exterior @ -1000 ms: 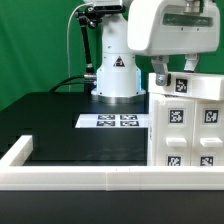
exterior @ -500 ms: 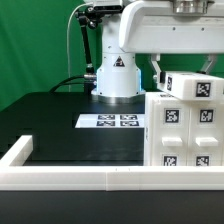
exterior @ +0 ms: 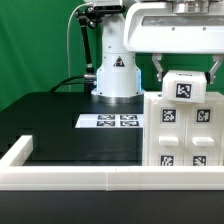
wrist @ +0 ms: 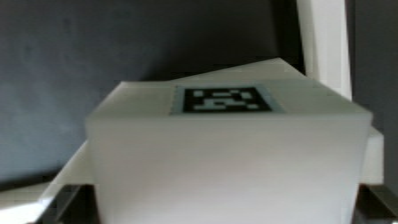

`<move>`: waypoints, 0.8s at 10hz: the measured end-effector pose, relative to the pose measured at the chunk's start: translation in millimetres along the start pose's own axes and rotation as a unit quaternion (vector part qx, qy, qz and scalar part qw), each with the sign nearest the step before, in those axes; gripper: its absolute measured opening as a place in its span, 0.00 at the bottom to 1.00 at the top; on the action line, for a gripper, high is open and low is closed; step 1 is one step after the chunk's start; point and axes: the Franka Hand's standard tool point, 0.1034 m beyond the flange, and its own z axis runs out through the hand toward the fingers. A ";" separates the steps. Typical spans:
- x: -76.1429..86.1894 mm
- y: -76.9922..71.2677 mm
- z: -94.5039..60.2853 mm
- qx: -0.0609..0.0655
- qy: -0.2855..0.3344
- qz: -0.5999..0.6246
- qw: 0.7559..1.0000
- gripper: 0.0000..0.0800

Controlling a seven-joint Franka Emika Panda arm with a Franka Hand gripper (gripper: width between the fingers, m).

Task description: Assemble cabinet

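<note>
The cabinet body (exterior: 178,135), a white box with several black-and-white tags on its face, stands at the exterior view's right. My gripper (exterior: 186,80) hangs right above it, one finger on each side of a small white drawer-like block (exterior: 186,92) that bears more than one tag. The block sits level at the top of the body; whether it touches the body I cannot tell. In the wrist view the block (wrist: 222,150) fills most of the picture, and the dark fingertips (wrist: 54,205) press against its sides. The gripper (wrist: 217,215) is shut on the block.
The marker board (exterior: 117,121) lies flat on the black table, left of the cabinet body. The robot's white base (exterior: 115,75) stands behind it. A long white rim (exterior: 70,178) runs along the table's front and left side. A green backdrop is behind.
The gripper has turned and shifted above the cabinet body. The held block went from tilted and further to the exterior view's right to level and centred over the body's top.
</note>
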 end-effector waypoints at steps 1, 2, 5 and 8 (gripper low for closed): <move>-0.4 -1.0 0.1 0.001 -0.001 0.036 0.999 0.70; -0.7 -1.6 0.1 0.003 -0.001 0.054 0.999 0.70; -1.7 -4.6 0.2 0.005 -0.001 0.162 0.987 0.70; -6.3 -16.6 0.5 0.019 0.015 0.317 0.948 0.70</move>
